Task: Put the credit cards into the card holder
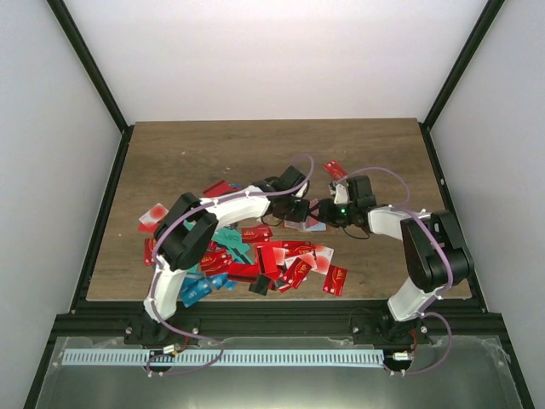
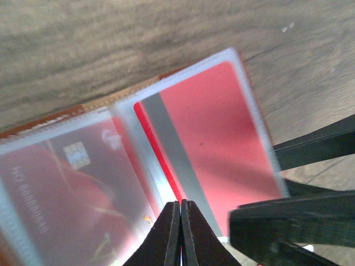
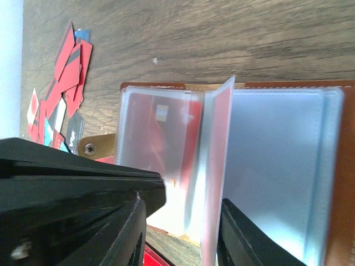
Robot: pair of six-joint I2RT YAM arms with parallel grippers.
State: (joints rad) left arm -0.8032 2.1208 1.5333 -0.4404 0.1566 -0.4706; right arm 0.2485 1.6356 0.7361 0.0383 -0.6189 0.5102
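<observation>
The card holder [image 3: 343, 166] lies open on the table, brown outside with clear sleeves; it also shows in the top view [image 1: 303, 225] between the two grippers. My left gripper [image 2: 181, 206] is shut and empty at the mouth of a sleeve. That sleeve [image 2: 216, 138] holds a red card with a grey stripe. My right gripper [image 3: 180, 238] is open, its fingers on either side of an upright sleeve page [image 3: 217, 166]. Loose credit cards [image 1: 264, 256] lie in a heap near the front.
Single red cards lie at the left [image 1: 153, 215], behind the right gripper [image 1: 335, 169] and at the front [image 1: 335, 279]. The holder's snap tab [image 3: 97, 147] sticks out to one side. A black frame borders the wooden table [image 1: 213, 145].
</observation>
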